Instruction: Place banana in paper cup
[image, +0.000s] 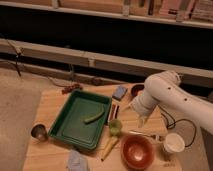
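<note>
The banana is pale yellow and lies on the wooden table, between the green tray and the red bowl. The white paper cup stands upright at the table's right front, right of the red bowl. My gripper hangs from the white arm above the table's middle right. It is behind the red bowl, apart from the banana and to the left of the paper cup. It holds nothing that I can see.
A short green curved piece lies in the tray. A small light-green cup stands by the tray's right edge. A metal cup is at the front left, a crumpled cloth at the front. A blue object and a dark bowl sit at the back.
</note>
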